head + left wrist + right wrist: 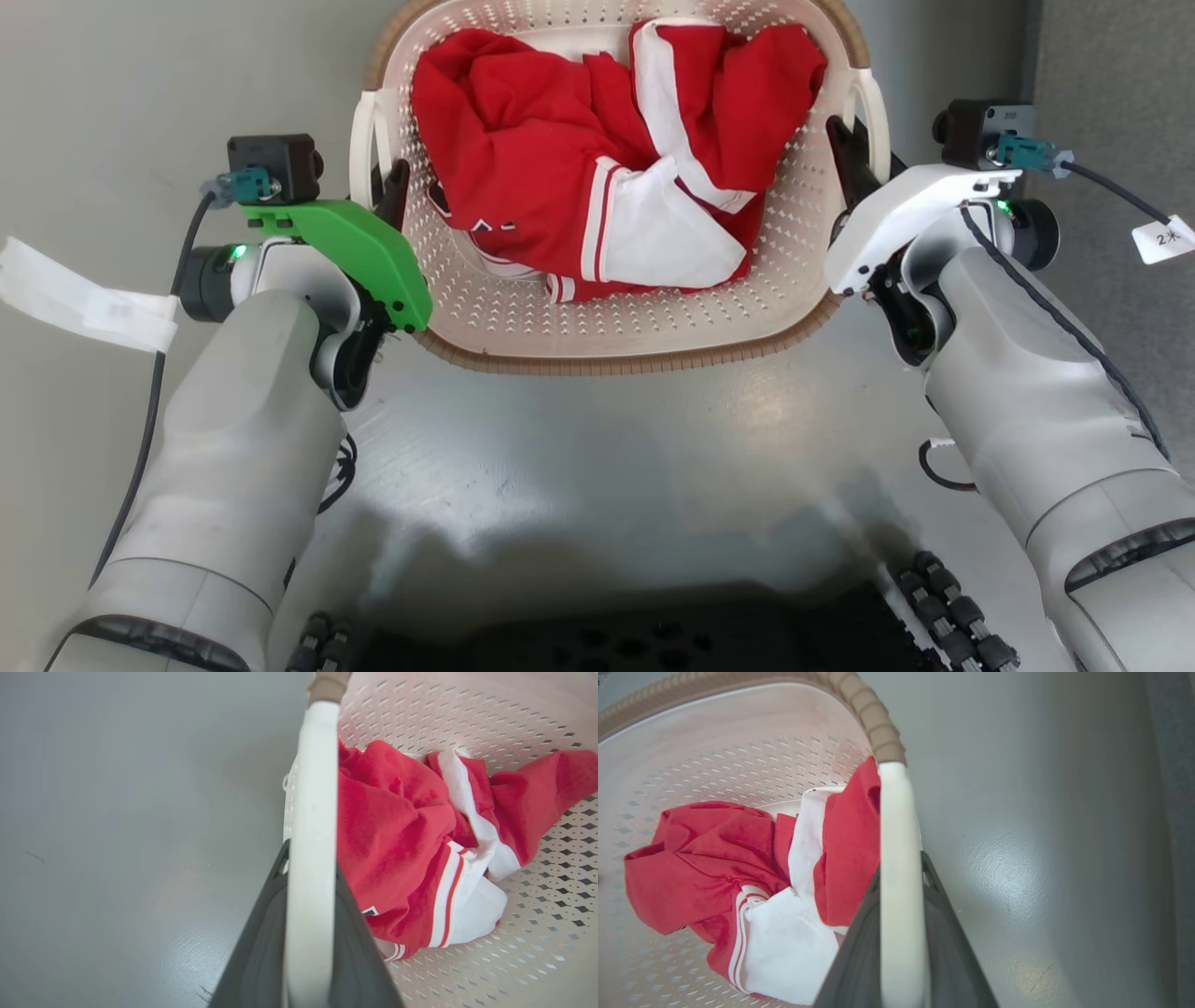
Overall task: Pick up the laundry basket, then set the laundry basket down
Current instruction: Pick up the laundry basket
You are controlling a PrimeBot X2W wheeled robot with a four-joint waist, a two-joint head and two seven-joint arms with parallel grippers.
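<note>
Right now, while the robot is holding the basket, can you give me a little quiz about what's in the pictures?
1. True or false: the laundry basket is empty.
2. What sits between the two fingers of the left gripper? A) a white loop handle B) a spoon C) a bottle
3. What two colours is the clothing inside the basket?

Key: 1 false, there is clothing in it; 2 A; 3 red and white.
</note>
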